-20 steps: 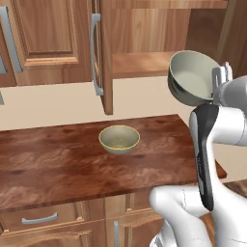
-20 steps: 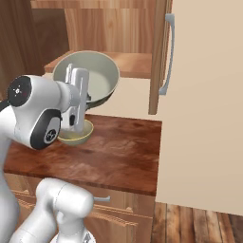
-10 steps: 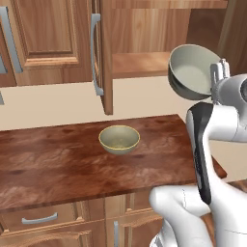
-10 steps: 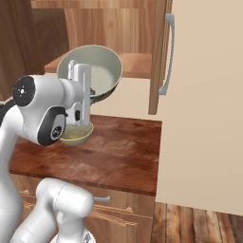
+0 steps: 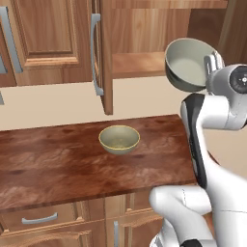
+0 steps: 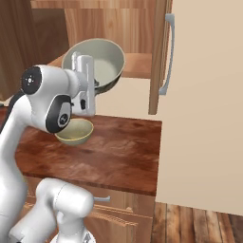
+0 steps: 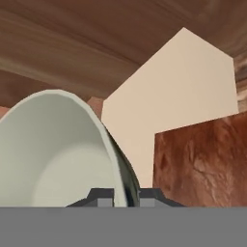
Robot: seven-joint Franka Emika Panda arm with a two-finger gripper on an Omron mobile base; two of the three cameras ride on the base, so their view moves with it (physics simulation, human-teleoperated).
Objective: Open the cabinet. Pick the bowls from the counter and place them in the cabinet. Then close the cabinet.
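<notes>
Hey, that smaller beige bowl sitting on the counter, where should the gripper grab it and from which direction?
Take the beige bowl by its rim, coming straight down from above with one finger inside and one outside the wall. It sits upright and open on the counter, so the thin rim is free all round. The gripper is shut on the grey-green bowl the same way, by its rim.

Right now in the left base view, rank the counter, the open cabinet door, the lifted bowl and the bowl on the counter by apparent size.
1. counter
2. open cabinet door, seen edge-on
3. lifted grey-green bowl, though nearer the camera
4. beige bowl
</notes>
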